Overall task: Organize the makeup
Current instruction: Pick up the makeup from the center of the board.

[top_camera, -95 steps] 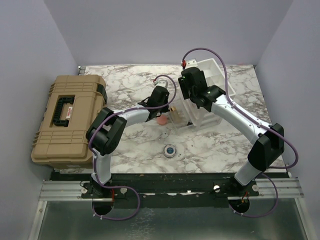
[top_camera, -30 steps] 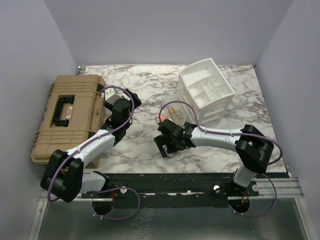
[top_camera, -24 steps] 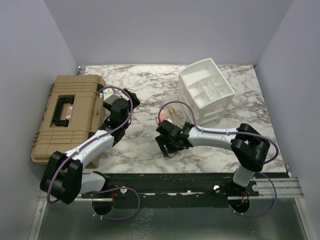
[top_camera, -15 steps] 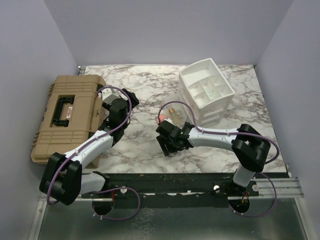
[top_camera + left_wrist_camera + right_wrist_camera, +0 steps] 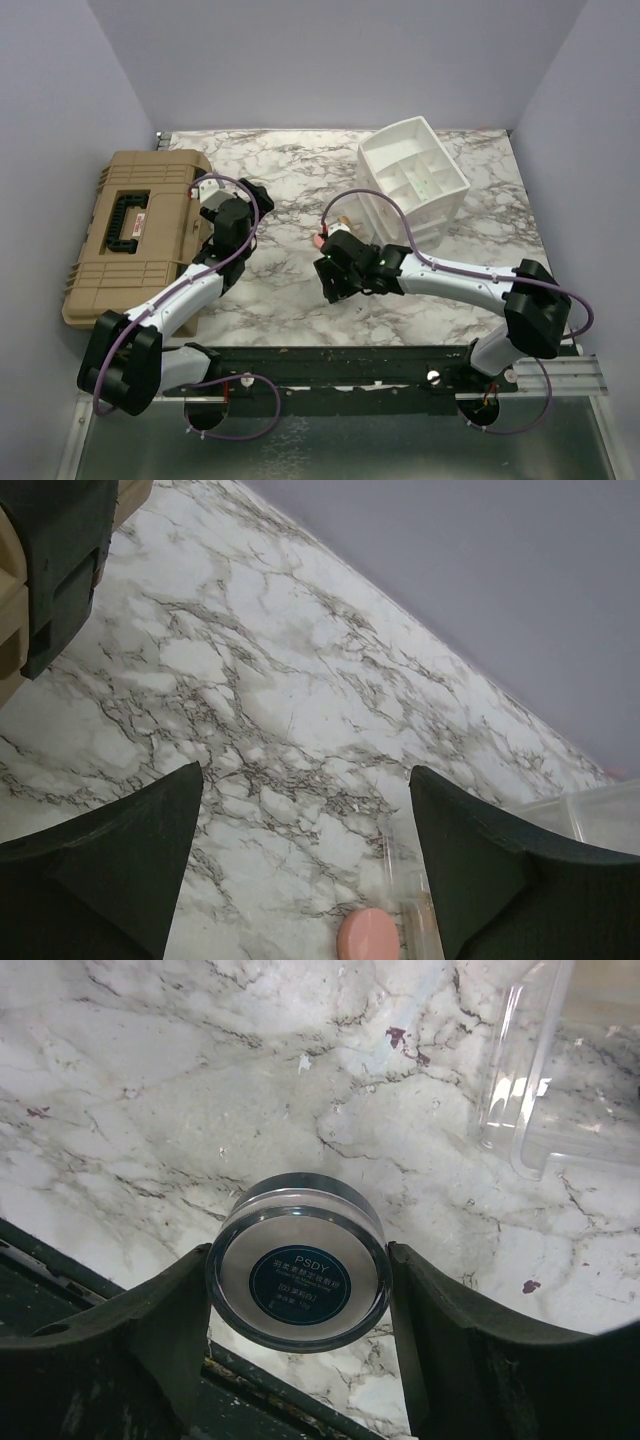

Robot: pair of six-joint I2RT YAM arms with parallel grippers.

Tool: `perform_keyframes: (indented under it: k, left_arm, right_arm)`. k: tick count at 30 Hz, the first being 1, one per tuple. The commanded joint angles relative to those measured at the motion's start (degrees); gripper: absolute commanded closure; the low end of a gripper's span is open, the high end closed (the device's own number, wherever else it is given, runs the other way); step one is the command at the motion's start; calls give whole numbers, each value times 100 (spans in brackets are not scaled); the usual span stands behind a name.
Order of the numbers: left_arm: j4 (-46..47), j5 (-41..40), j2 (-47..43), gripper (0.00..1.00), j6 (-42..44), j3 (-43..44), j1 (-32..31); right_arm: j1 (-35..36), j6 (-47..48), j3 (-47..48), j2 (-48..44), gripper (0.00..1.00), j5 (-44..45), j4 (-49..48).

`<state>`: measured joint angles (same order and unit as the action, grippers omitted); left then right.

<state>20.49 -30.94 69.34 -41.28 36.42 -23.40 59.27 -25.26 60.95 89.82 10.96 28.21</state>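
The round blue compact (image 5: 298, 1276) hangs above the marble table, pinched at its rim between my right gripper's (image 5: 298, 1280) fingers. Seen from the top view, the right gripper (image 5: 335, 275) hovers over the table's near middle and hides the compact. The pink round puff (image 5: 365, 935) lies on the marble beside a clear plastic tray (image 5: 410, 900), and shows as a pink spot (image 5: 318, 240) from above. My left gripper (image 5: 307, 780) stands open with nothing between its fingers. It sits next to the tan case, left of the puff (image 5: 240, 205).
The big tan hard case (image 5: 130, 235) fills the table's left side. The white compartmented organizer (image 5: 412, 180) stands at the back right. The clear tray (image 5: 560, 1070) lies just ahead of the right gripper. The table's near edge and black rail (image 5: 120, 1300) run below the compact.
The right gripper shut on the compact and raised it off the table, after coming down and to the left. The left arm drew back a little toward the case.
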Motion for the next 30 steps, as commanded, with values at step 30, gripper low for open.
perform_keyframes:
  k: [30]
  left_arm:
    - [-241, 705, -443, 14, -38, -100, 137]
  right_arm:
    - [-1673, -215, 2086, 1844, 45, 1762, -35]
